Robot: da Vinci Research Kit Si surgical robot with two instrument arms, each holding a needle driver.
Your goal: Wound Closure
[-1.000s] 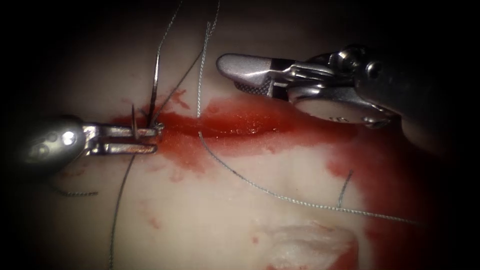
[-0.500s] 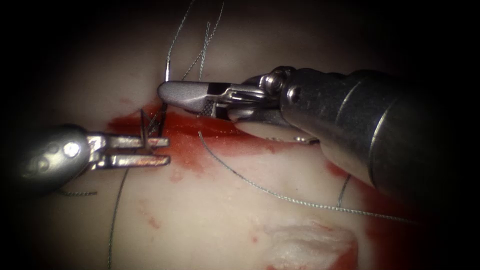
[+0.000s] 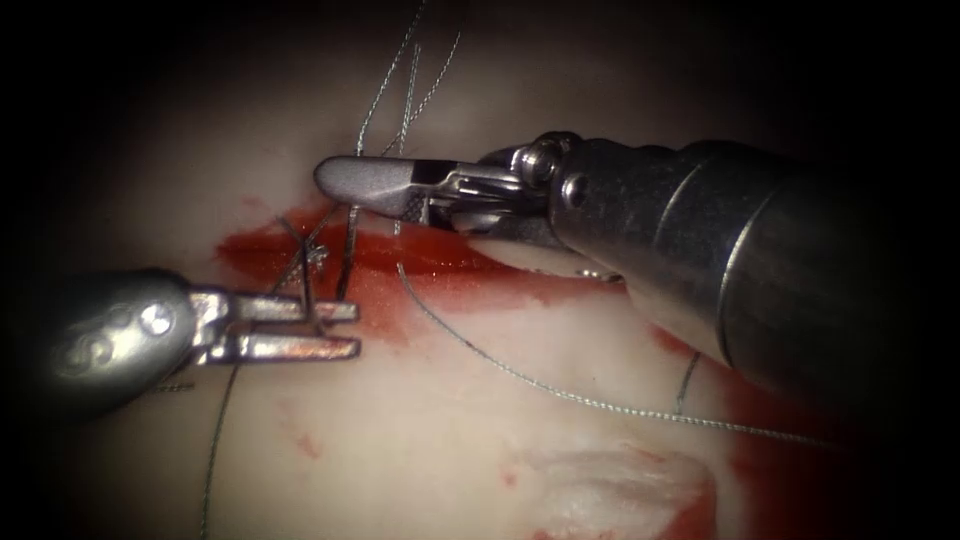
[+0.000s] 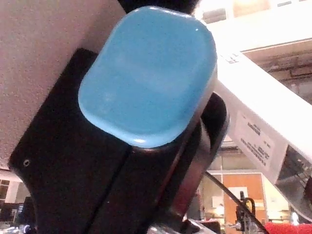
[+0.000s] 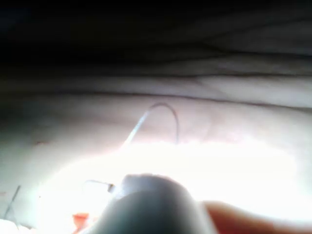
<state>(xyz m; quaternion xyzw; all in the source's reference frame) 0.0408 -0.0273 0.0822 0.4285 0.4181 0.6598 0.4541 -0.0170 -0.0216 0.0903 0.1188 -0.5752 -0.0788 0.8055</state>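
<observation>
Endoscope view. The left tool (image 3: 340,330) enters from the picture's left, and its fingers appear clamped on the needle (image 3: 345,255) low on its curve. A thin dark part of the needle crosses only the upper finger bar, behind its tip. The rest of the needle rises from there, steeply tilted, over the left end of the cut (image 3: 450,262).

The right tool (image 3: 380,195) reaches in from the picture's right. Its fingers are apart and hold nothing. The upper finger lies across the upper part of the needle, and the lower finger shows partly beneath the shaft. The needle appears to stand clear of the tissue (image 3: 400,450), though its point is too fine to place with certainty.

The thread (image 3: 520,375) leaves the needle's upper end and climbs out of view above the right tool. Another length of it crosses the cut and trails over the near tissue toward the picture's right. A short cut end of thread (image 3: 690,385) lies near that length. Red fluid (image 3: 400,290) fills the cut and stains the tissue just below it.

Stage of closure, as a judgement: no stitch is seen bridging the cut's open middle and right stretch, and its edges lie apart there. Most of the closing therefore seems still to be done.
</observation>
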